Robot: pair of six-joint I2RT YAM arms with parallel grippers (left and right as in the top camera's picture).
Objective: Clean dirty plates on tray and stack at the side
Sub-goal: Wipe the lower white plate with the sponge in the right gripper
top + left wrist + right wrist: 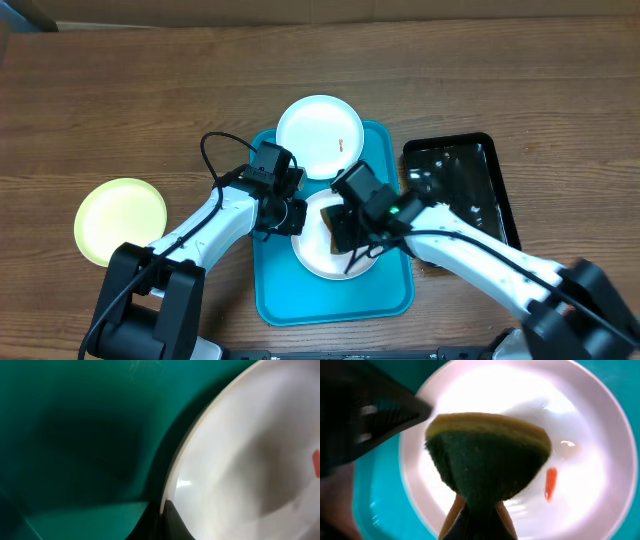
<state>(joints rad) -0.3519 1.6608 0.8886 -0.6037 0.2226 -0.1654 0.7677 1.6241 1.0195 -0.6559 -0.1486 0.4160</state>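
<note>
Right wrist view only: right gripper (477, 512) jaws clamped on sponge (487, 455) over white plate (592, 430), orange smear (550, 483) beside. Left gripper (295, 214) jaws: cannot tell

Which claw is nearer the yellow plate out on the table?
Left. The left claw is at the rim of the white plate facing the yellow plate; the right claw, gripping a sponge over that white plate, is farther off.

2 white arms (210, 222), apparently black wrists (275, 185)
</note>
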